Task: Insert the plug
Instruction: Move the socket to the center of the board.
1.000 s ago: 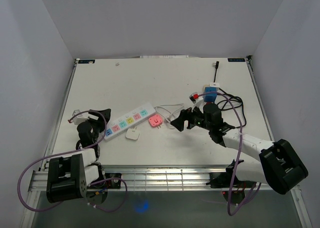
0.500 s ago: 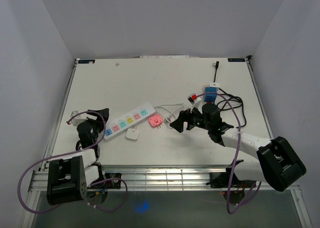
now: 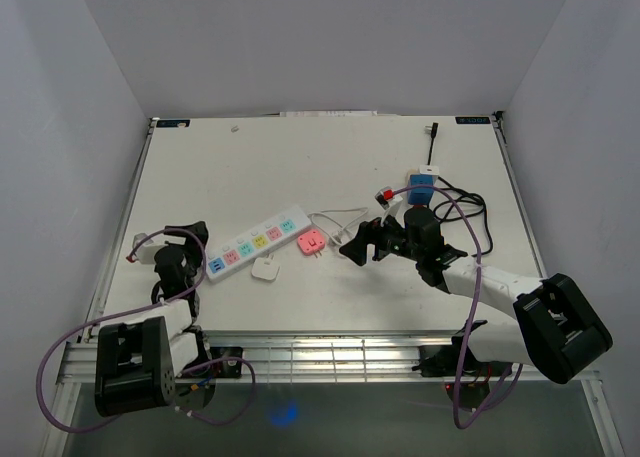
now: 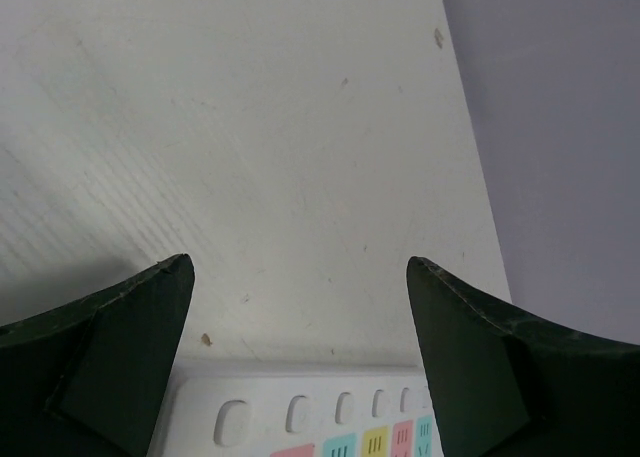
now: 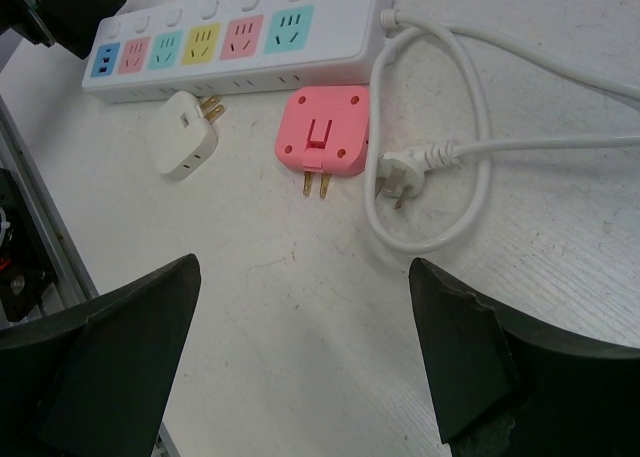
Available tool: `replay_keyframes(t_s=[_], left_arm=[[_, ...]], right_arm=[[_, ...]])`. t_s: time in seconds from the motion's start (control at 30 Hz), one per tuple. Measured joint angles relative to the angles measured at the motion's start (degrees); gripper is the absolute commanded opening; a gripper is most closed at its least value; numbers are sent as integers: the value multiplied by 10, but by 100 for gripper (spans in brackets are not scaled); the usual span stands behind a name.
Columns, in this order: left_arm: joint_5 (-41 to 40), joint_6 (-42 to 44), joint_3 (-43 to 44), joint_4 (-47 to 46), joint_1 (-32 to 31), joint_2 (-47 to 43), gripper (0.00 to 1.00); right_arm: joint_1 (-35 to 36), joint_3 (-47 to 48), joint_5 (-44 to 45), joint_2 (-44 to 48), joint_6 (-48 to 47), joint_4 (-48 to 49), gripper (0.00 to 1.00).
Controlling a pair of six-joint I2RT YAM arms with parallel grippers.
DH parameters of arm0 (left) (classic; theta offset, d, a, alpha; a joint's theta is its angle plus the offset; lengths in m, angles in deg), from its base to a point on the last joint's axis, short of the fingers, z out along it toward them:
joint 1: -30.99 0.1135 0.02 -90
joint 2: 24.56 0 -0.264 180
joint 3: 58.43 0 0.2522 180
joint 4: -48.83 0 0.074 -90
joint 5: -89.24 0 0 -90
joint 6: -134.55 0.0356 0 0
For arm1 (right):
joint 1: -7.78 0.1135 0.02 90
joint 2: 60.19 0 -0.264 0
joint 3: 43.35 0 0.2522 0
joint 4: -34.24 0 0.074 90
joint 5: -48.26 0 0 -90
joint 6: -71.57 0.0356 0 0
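A white power strip (image 3: 257, 241) with coloured sockets lies left of centre; it also shows in the right wrist view (image 5: 235, 35) and at the bottom of the left wrist view (image 4: 310, 417). A pink plug (image 3: 311, 242) (image 5: 324, 130) lies by its right end, prongs toward the camera. A white plug (image 3: 265, 269) (image 5: 183, 136) lies in front of the strip. My right gripper (image 3: 362, 244) (image 5: 300, 287) is open and empty, right of the pink plug. My left gripper (image 3: 189, 239) (image 4: 300, 287) is open and empty at the strip's left end.
The strip's white cord and its plug (image 5: 405, 165) loop right of the pink plug. A blue adapter (image 3: 420, 188) with black cables (image 3: 465, 209) lies behind my right arm. A small black connector (image 3: 433, 132) lies at the back right. The table's front rail (image 3: 330, 352) runs between the arm bases.
My left gripper has drawn back a little to the left and down, away from the strip's end. My right gripper has barely moved.
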Motion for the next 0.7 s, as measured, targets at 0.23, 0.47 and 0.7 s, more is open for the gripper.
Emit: replay_keyframes(t_s=[0.23,0.47,0.7], left_arm=[[24,0,0,5,0,33,98],[41,1,1,-28,-35,73,97],[23,-2,5,-51,-151,98,97]], right_arm=[[0,0,0,0,0,0,90],[0,0,1,0,1,0,90],[0,0,3,0,0,-1,90]])
